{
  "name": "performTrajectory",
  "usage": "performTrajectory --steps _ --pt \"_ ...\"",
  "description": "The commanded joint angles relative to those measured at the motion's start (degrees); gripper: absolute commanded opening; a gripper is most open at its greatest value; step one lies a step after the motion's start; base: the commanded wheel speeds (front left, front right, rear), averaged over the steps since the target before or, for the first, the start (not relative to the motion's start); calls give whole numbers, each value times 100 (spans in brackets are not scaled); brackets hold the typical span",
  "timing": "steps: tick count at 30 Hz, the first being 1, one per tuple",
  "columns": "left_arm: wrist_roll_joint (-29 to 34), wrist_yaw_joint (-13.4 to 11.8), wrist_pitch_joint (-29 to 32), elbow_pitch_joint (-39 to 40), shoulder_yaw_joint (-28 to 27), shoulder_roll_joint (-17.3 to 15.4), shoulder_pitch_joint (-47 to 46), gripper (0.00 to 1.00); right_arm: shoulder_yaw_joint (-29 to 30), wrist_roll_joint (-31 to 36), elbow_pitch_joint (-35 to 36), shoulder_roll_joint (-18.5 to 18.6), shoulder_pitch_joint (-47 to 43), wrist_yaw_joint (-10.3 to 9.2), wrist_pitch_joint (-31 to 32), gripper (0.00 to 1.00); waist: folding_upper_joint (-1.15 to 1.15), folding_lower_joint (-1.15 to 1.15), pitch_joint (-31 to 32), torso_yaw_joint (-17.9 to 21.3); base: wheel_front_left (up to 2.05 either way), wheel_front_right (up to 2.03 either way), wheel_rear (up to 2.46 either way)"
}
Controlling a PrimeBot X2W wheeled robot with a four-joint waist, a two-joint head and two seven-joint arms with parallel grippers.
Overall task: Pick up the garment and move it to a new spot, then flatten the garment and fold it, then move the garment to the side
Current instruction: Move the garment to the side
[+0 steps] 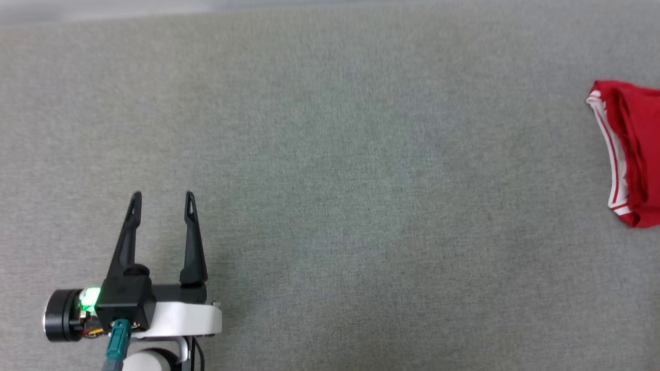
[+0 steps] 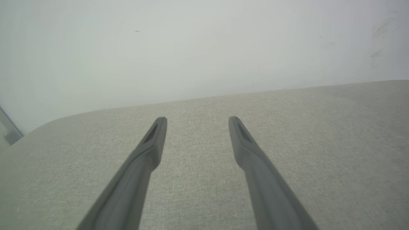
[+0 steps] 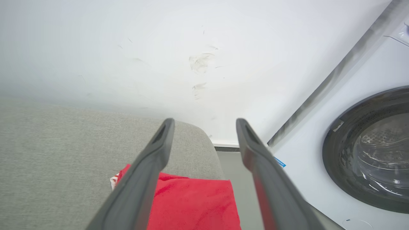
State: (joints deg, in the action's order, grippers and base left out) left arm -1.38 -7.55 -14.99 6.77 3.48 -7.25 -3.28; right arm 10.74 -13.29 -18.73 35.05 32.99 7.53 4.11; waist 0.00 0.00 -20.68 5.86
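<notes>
The garment (image 1: 631, 154) lies bunched in a folded stack at the far right of the grey cloth-covered tabletop (image 1: 330, 154), well apart from the left pincer (image 1: 162, 195), which hovers at the lower left with its 2 fingers spread and nothing between them. In the right wrist view the right pincer (image 3: 205, 120) is also parted and holds nothing, and the red cloth (image 3: 195, 204) sits below and between its fingers. By the look of it, the step in hand is the last one, setting the garment aside. To do it well, the right arm should lift straight up and clear of the fabric so that neither finger snags a layer and drags the fold open. The stack also sits close to the tabletop's rounded corner beside the washing machine (image 3: 351, 95), so any sideways nudge could tip it off. The left pincer (image 2: 197, 118) has no part here and is best kept where it is. Much is uncertain. The head view's right edge cuts the garment off, leaving a strip of red with white striped trim. The lettering is folded out of sight. The right fingers cover part of the cloth. I cannot tell whether the fingertips touch it, or whether its far edge overhangs the tabletop.
</notes>
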Motion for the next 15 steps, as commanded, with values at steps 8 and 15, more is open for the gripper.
performTrajectory --steps 8,15 --pt "-115 37 -25 -146 -71 76 362 100 -134 477 1426 -1189 -799 -9 -1164 100 0 0 813 -241 0 0 0" --pt "-148 77 -25 -318 -132 124 560 100 -638 650 1831 -1961 -1592 -9 -1663 100 0 0 1239 -456 0 0 0"
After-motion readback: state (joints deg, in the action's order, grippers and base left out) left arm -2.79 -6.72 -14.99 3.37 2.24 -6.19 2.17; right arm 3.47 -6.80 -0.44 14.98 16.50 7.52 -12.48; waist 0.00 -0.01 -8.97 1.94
